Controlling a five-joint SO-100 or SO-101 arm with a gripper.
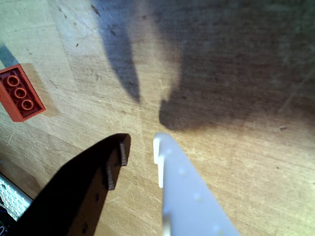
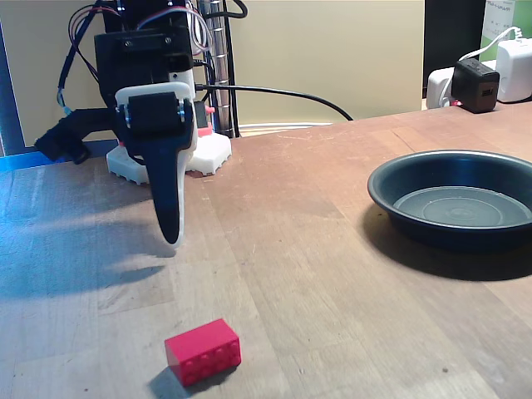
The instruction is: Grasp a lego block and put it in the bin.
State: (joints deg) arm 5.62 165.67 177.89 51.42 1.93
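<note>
The lego block point(image 2: 203, 352) is a small red studded brick lying on the wooden table near the front edge; in the wrist view the lego block point(image 1: 19, 93) sits at the far left, partly cut off. My gripper point(image 2: 172, 237) hangs point-down above the table, behind the brick and a little to its left. In the wrist view the gripper point(image 1: 140, 147) stands open by a narrow gap, with a black finger point(image 1: 115, 164) on the left, a white finger point(image 1: 177, 177) on the right and only bare wood between them. The bin point(image 2: 453, 155), a dark shallow round dish, rests at the right.
The white robot base point(image 2: 212, 154) stands at the back left with cables running behind it. A black charger cube point(image 2: 475, 83) and a white adapter point(image 2: 515, 71) sit at the back right corner. Bare wood lies between brick and dish.
</note>
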